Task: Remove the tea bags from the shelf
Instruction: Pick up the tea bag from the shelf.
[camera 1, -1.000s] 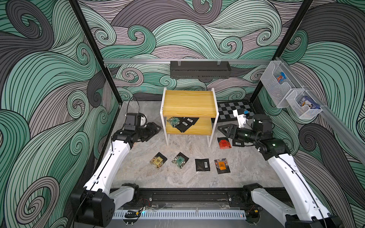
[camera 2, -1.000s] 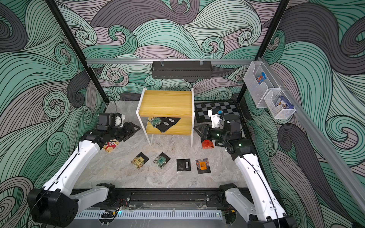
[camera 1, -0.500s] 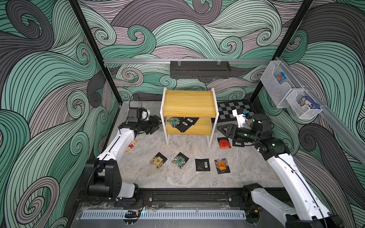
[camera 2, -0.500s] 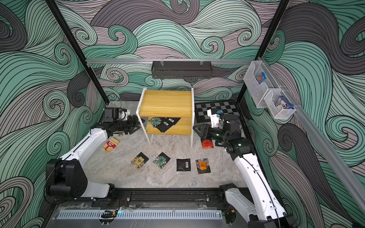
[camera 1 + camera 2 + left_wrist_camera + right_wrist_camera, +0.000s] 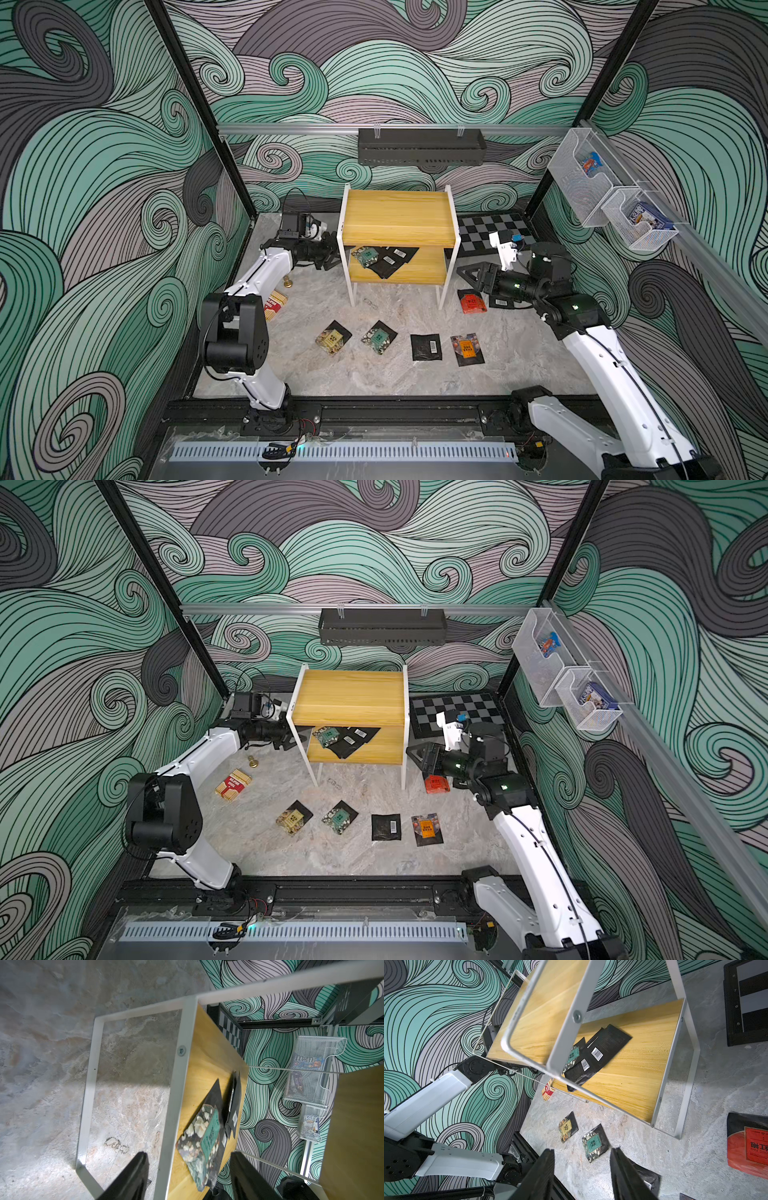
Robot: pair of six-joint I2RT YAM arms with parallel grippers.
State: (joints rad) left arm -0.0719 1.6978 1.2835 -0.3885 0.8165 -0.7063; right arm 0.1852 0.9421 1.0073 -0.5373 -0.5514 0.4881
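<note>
Shelf, both top views: the shelf (image 5: 398, 216) stands at the back of the counter (image 5: 374, 374), upper board bare.
Tea bags, both top views: a small overlapping heap of tea bags (image 5: 388, 262) lies on the shelf's lower board, a teal sachet (image 5: 365, 256) at the end nearest the left arm. A row of four sachets (image 5: 425, 346) lies on the counter in front of the shelf. A red sachet (image 5: 471, 301) lies beside the shelf's front leg on the right arm's side.
Left claw, both top views: the left claw (image 5: 330, 258) is at the shelf's end, level with the lower board.
Right claw, both top views: the right claw (image 5: 464, 274) hangs just outside the opposite end, above the red sachet.
Left claw, left wrist view: the fingers (image 5: 133, 1176) stand wide, straddling the shelf's white frame bar. The teal sachet's near end lies between them, not pinched.
Right claw, right wrist view: the fingers (image 5: 546, 1167) stand moderately apart, empty, pointing at the counter in front of the shelf. The heap is on the lower board.
</note>
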